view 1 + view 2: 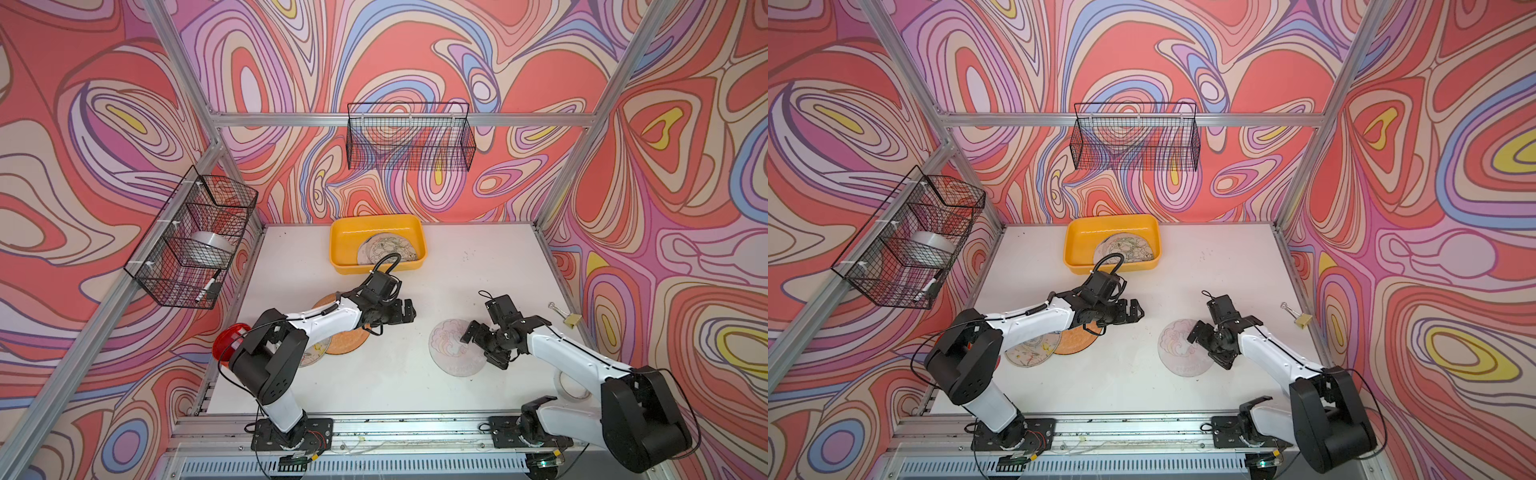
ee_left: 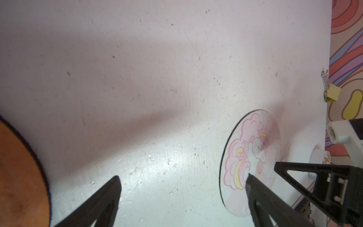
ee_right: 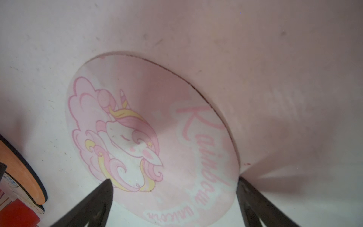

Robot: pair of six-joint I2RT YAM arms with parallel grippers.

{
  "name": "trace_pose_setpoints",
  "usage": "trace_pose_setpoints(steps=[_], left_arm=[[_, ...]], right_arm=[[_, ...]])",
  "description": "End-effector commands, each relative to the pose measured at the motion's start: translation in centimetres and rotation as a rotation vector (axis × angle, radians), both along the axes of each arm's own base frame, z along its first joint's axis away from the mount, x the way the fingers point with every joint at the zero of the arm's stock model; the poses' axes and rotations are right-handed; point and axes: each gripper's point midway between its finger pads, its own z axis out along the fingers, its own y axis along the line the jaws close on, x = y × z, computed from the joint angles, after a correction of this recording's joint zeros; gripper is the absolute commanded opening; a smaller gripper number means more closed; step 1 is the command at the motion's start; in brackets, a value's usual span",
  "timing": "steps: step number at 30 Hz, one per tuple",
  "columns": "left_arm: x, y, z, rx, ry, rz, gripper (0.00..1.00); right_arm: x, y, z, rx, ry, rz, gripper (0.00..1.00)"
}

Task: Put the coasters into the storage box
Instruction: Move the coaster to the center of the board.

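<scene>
Hanging wide open and empty, the right claw [image 3: 174,179] spans one edge of the pink coaster [image 3: 149,127].

Both top views sat high above the front edge of the desk [image 1: 395,386], tilted down toward the back wall [image 1: 415,62]. They were far off with the whole cell in shot, and the framing was nearly equal, shifted slightly sideways. The left wrist cam rode behind the left claw [image 2: 183,175], low over the desk, facing across to the pink unicorn coaster [image 2: 253,157] and the binder clip [image 2: 332,94]. The right wrist cam was very close above that same coaster, which filled the shot between the right claw [image 3: 174,178] tips. Both wrist views shared it plus an edge of the orange coaster [image 2: 19,176], and the top views covered both too.
</scene>
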Motion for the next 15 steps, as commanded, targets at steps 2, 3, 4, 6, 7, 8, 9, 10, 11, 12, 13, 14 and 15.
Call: trace_pose_setpoints(steps=[2,3,4,6,7,8,9,10,11,12,13,14,15], left_arm=[[0.0,-0.1,0.5,0.015,-0.011,-0.004,1.0],[0.0,0.0,0.5,0.018,-0.011,-0.003,1.0],[-0.1,0.0,0.5,0.02,-0.01,-0.005,1.0],[-0.2,0.1,0.5,0.024,-0.011,-0.003,1.0],[-0.3,0.2,0.5,0.028,-0.012,-0.003,1.0],[-0.3,0.2,0.5,0.03,-0.013,-0.003,1.0],[-0.3,0.3,0.5,0.033,-0.012,-0.002,1.0],[-0.4,0.4,0.4,0.039,-0.012,-0.002,1.0],[-0.5,0.5,0.3,0.044,-0.011,-0.003,1.0],[-0.6,0.6,0.2,0.052,-0.009,-0.004,1.0],[-0.7,0.8,0.1,0.062,-0.006,-0.005,1.0],[-0.8,1.0,0.0,0.069,-0.006,-0.003,1.0],[-0.8,1.0,0.0,0.074,-0.01,-0.002,1.0]], right_arm=[[1.7,2.6,-0.1,0.038,-0.033,0.052,0.98],[2.0,3.1,-0.1,0.039,-0.035,0.068,0.98],[2.3,3.6,-0.2,0.037,-0.036,0.082,0.99],[2.9,4.7,-0.1,0.043,-0.044,0.109,0.98],[3.2,5.4,-0.1,0.047,-0.046,0.123,0.98],[3.5,6.0,-0.1,0.051,-0.05,0.137,0.98],[3.7,6.6,-0.2,0.054,-0.048,0.152,0.98],[4.0,7.3,-0.2,0.058,-0.05,0.169,0.98],[4.3,8.0,-0.2,0.062,-0.05,0.186,0.98],[4.6,8.7,-0.3,0.063,-0.051,0.204,0.98],[4.8,9.5,-0.4,0.066,-0.05,0.222,0.98],[5.0,10.2,-0.4,0.069,-0.054,0.241,0.98],[5.4,11.0,-0.4,0.076,-0.056,0.259,0.98]])
